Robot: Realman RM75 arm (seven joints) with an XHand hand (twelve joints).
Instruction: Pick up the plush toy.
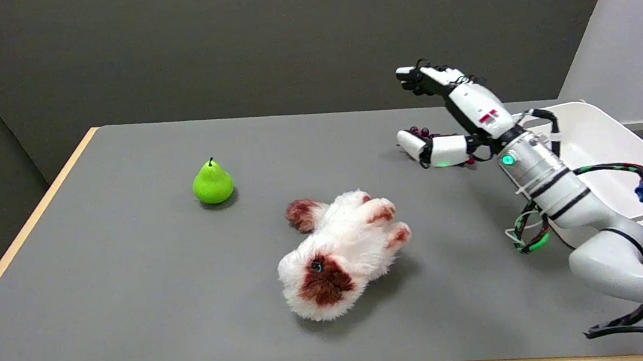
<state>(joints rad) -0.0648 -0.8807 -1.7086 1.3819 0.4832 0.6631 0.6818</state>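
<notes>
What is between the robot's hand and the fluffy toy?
Nothing: the head view shows only bare grey table between the right hand and the plush toy.

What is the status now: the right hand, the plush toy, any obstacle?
Right hand open, in the air, right of the toy. Plush cat lying on the grey table, untouched. Green pear off to the left, not in the way.

On one grey table (126,275): one white-and-brown plush toy (342,254) at the centre of the frame, one green pear (213,183) to its upper left, one white bin (616,159) at the right edge, and one robot hand (453,114) at upper right, fingers spread, holding nothing.
</notes>
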